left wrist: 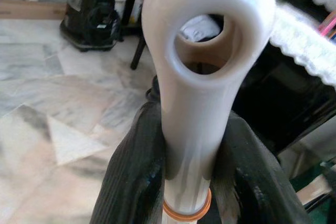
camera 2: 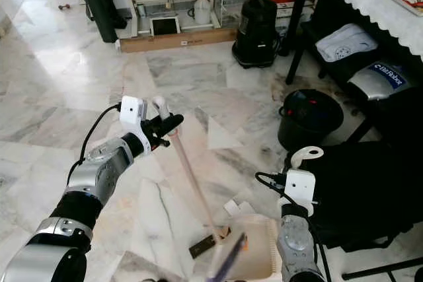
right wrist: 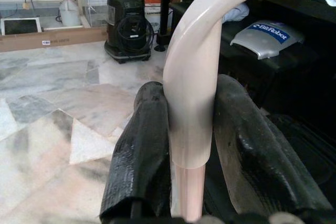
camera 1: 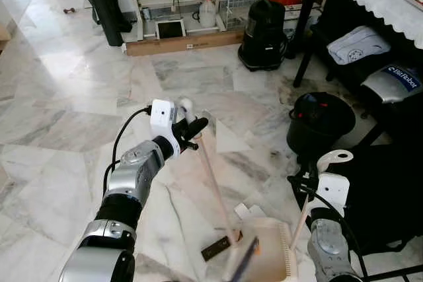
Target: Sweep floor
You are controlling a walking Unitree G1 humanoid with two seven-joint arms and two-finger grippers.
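My left gripper (camera 1: 192,128) clamps the broom handle (camera 1: 215,183), my right gripper (right wrist: 191,145) the dustpan handle (camera 1: 301,219). Short strokes should push what looks like scraps (camera 1: 241,211) into the near dustpan (camera 1: 271,255)

A white word on a blue label (right wrist: 269,31) reads roughly "BitRobot"; it stands on a grey cover (camera 1: 390,84) lying under the table on the right. The long cardboard box (camera 1: 182,43) far across the floor bears a small label too small to read.
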